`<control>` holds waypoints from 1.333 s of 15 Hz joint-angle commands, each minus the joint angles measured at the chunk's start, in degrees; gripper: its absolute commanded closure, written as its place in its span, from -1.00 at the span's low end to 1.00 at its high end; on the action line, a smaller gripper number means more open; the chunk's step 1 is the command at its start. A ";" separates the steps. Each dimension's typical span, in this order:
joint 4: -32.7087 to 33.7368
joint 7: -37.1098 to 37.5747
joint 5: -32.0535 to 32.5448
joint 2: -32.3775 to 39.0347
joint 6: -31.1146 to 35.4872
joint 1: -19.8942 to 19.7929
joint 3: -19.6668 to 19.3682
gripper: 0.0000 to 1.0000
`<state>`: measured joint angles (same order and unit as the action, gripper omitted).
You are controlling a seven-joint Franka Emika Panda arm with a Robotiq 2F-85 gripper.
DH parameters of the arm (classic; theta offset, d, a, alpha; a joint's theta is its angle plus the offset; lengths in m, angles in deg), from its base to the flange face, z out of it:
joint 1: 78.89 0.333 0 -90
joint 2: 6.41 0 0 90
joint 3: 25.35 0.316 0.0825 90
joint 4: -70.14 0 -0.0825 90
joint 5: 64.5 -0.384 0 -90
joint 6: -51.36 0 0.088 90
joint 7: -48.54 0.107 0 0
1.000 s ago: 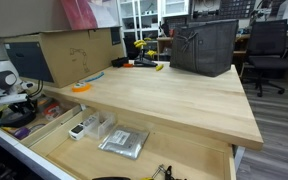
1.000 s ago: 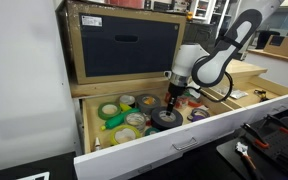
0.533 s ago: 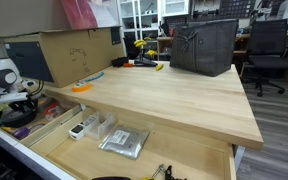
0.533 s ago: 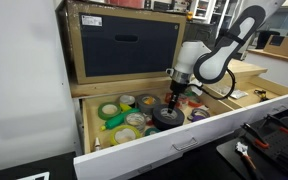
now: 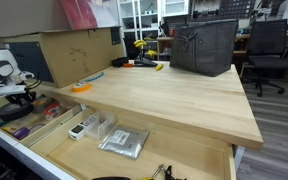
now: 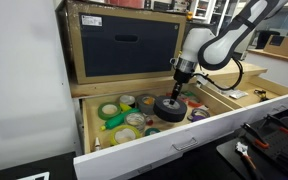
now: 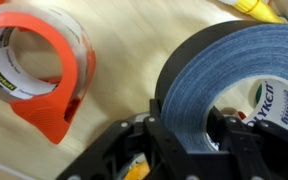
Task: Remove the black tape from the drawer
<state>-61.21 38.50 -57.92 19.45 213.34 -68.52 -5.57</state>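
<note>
My gripper [image 6: 174,96] is shut on the black tape [image 6: 168,108], a thick dark roll with a round centre hole. It holds the roll roughly flat, just above the other rolls in the drawer [image 6: 184,139], which has a white front rim. In the wrist view the black tape [image 7: 196,72] is between the two jaws [image 7: 180,128], which clamp its wall, over the pale-wood drawer floor. In an exterior view the arm [image 5: 6,76] stands over the divided drawer [image 5: 46,116] at the far left; the tape shows under the gripper there.
Several other rolls lie in the drawer, among them a green one [image 6: 108,110] and a yellowish one [image 6: 127,101]. An orange tape dispenser [image 7: 34,62] lies beside the black tape. A cardboard box [image 6: 124,45] stands on the wooden tabletop [image 5: 164,95] above. A wider drawer holds a clear plastic box [image 5: 92,126].
The gripper has risen with the black tape in it. The roll lay among the other rolls before and now hangs just above them.
</note>
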 commanded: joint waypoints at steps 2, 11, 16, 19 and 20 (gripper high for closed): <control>-1.25 -2.89 -3.51 -5.40 -4.81 -1.59 1.94 0.61; -3.58 -7.37 -5.50 -6.39 -8.34 -0.93 3.83 0.61; -3.91 -8.95 -8.12 -6.82 -7.56 -1.96 5.99 0.61; -1.42 -8.71 -11.54 -6.69 -9.18 -2.68 7.03 0.61; -0.68 -8.46 -12.76 -6.69 -9.38 -2.72 7.39 0.61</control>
<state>-63.15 31.18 -66.17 15.73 206.19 -70.07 -0.43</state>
